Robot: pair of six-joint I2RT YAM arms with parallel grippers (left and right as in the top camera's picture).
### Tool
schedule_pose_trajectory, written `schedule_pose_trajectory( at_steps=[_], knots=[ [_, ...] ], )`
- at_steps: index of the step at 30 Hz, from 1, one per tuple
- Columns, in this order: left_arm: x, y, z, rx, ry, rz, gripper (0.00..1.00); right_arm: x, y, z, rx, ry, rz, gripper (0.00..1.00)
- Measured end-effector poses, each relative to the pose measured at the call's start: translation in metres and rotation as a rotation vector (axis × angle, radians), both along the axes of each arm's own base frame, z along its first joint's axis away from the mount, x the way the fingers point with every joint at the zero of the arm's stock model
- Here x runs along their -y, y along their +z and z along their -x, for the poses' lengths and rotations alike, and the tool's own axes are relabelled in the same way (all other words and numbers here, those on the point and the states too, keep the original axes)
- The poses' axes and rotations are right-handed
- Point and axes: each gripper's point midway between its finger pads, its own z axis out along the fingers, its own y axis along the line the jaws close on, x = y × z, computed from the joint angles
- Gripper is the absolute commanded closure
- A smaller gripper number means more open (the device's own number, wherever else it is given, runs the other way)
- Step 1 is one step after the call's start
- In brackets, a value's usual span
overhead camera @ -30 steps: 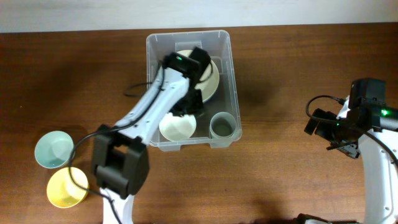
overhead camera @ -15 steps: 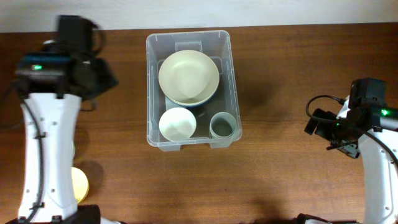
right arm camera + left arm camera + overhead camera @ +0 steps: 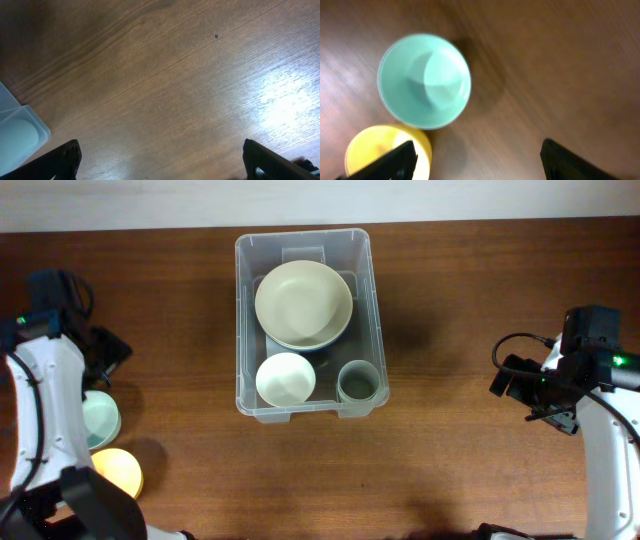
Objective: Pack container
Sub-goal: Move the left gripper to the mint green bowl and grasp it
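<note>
Overhead view: container [image 3: 303,242] between the two grippers, well apart from both; off to the right of the left gripper and to the left of the right one.
Already packed: large cream bowl [image 3: 303,303] filling the far end of the container; small white bowl [image 3: 286,378] and grey-green cup [image 3: 359,382] side by side at the near end. All three upright, mouths up.
Left to pack: mint bowl [image 3: 424,80] and yellow bowl [image 3: 380,150], both outside on the table [image 3: 545,60], close together and possibly touching; hard to tell which.
Left gripper [image 3: 477,152]: fingers spread wide, nothing between them. Poised over the table, mint bowl just ahead of the fingertips and a little to one side, yellow bowl partly hidden behind one finger. No contact with either bowl visible.
Right gripper [image 3: 160,160]: fingers wide apart, holding nothing, only bare wood beneath. Well away from the container and from both loose bowls.
Progress: by the look of it, three pieces of five in, so somewhat past halfway.
Step in hand: probably a reach for the mint bowl, nearest to the left fingertips; a judgement only, no grasp begun.
Room inside: little free floor showing, so likely nesting of the two loose bowls in the bowls already in.
Risk: loose bowls so close together that closing on one could nudge the other.
</note>
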Motion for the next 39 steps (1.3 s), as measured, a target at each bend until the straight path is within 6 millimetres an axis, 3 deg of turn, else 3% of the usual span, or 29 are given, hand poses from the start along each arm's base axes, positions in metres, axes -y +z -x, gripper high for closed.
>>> schedule_pose_trajectory(
  at_steps=[5, 10, 18, 23, 29, 39],
  knots=[
    [-0.004, -0.061, 0.017, -0.037, 0.024, 0.042, 0.19, 0.0, 0.0, 0.0, 0.0, -0.001, 0.0, 0.01],
    [-0.006, -0.091, 0.019, -0.046, -0.001, 0.061, 0.2, 0.0, 0.0, 0.0, 0.0, 0.0, 0.0, 0.01],
    [-0.011, -0.109, 0.002, -0.03, -0.048, 0.059, 0.26, 0.0, 0.0, 0.0, 0.0, 0.0, 0.0, 0.01],
    [-0.011, -0.122, 0.0, -0.048, -0.062, 0.067, 0.39, 0.0, 0.0, 0.0, 0.0, 0.0, 0.0, 0.01],
    [-0.011, -0.123, 0.0, -0.05, -0.073, 0.068, 0.64, 0.0, 0.0, 0.0, 0.0, 0.0, 0.0, 0.01],
    [-0.01, -0.124, 0.001, -0.057, -0.076, 0.073, 0.78, 0.0, 0.0, 0.0, 0.0, 0.0, 0.0, 0.01]
  ],
)
